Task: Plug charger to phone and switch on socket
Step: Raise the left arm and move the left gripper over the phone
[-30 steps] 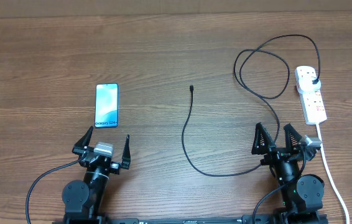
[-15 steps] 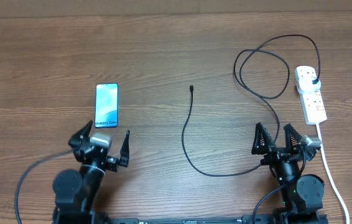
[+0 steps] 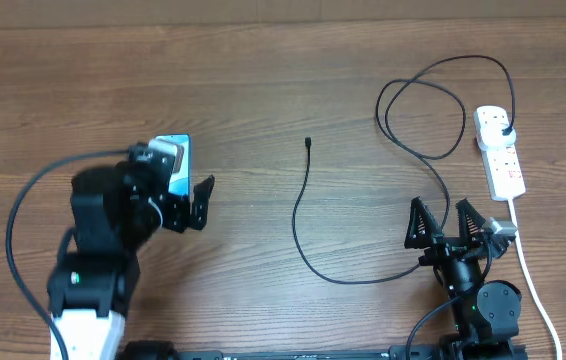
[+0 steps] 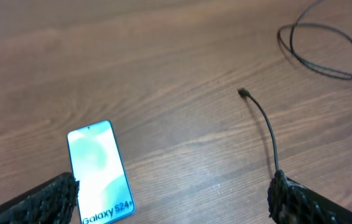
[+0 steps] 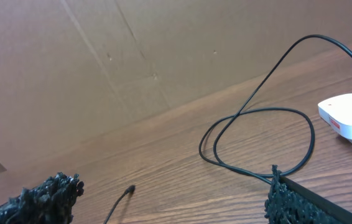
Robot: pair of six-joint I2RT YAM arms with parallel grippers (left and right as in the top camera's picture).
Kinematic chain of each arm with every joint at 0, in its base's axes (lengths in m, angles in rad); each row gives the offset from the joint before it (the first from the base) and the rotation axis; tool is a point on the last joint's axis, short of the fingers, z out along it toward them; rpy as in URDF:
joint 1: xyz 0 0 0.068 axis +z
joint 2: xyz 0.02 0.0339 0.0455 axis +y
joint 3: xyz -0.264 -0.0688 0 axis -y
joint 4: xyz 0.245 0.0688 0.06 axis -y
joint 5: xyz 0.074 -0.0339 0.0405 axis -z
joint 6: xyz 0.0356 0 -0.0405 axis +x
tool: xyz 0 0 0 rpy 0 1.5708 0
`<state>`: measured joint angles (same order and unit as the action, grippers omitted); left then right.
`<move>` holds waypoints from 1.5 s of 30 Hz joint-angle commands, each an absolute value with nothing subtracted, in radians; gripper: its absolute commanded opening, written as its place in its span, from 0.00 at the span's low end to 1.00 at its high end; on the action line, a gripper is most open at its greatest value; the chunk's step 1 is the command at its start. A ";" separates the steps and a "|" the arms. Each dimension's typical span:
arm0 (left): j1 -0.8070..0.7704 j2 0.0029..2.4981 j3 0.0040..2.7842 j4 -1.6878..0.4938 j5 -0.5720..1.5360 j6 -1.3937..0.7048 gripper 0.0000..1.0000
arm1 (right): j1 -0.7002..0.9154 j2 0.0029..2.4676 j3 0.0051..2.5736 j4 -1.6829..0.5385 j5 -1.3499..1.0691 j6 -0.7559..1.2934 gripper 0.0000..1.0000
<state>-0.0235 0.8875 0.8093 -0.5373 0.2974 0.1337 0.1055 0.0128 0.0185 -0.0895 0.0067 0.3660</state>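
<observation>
The phone [image 3: 179, 158] lay flat at 9 o'clock in the overhead view, light blue screen up, its "Galaxy S24+" end toward 6 o'clock. The charger [image 3: 297, 208], a thin black cable, ran from a free connector tip [image 3: 308, 142] near centre, curved past 5 o'clock and looped at 2 o'clock. Its plug [image 3: 504, 128] sat in the 12 o'clock end of the white socket [image 3: 503, 165] at 3 o'clock.

Take the phone [image 4: 99, 171] as your mark. To its right the bare wooden table [image 3: 253, 100] lies open as far as the charger's connector tip [image 3: 308, 142], with nothing between them. From the tip, the charger [image 3: 297, 212] cable curves toward you, then loops far right of the phone up to the socket [image 3: 500, 152]. Over the phone the left gripper [image 4: 173, 196] hangs, jaws wide apart.
</observation>
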 commanded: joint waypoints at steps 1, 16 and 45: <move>-0.012 1.021 0.977 -0.633 0.317 0.132 1.00 | 0.110 0.003 0.008 -0.083 0.006 0.363 1.00; -0.012 1.379 1.292 -0.988 0.372 0.156 1.00 | 0.110 0.003 0.008 -0.083 0.006 0.363 1.00; 0.027 1.750 1.292 -0.860 0.118 0.055 1.00 | 0.110 0.003 0.008 -0.083 0.006 0.363 1.00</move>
